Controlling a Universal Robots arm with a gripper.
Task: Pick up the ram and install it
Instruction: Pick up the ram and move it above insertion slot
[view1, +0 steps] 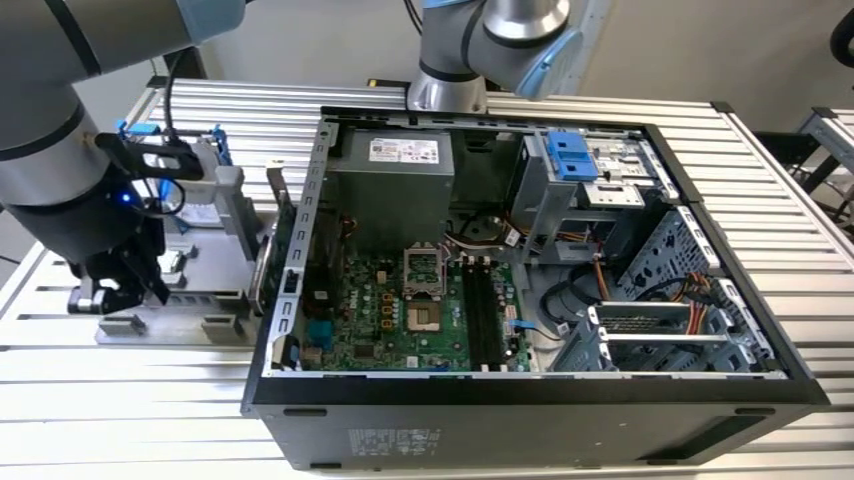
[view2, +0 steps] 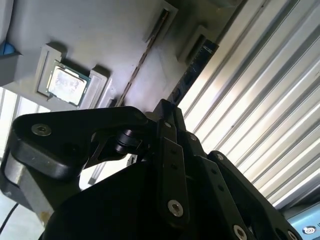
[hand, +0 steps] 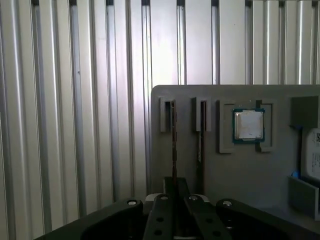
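Grey tray (hand: 225, 170) on slatted counter (hand: 75, 100): one of two slots holds a stick edge-on, and a square recess holds the processor chip (hand: 248, 125). Arm (view1: 60, 160) points down over the tray (exterior view's left of the computer case (view1: 534, 400)); pincer (hand: 175, 187) clamped on the ram (hand: 173, 140), which is lifted out of its slot

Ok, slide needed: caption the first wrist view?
Black gripper holding a thin dark ram stick edge-on above a grey holder tray, near a square silver processor chip.
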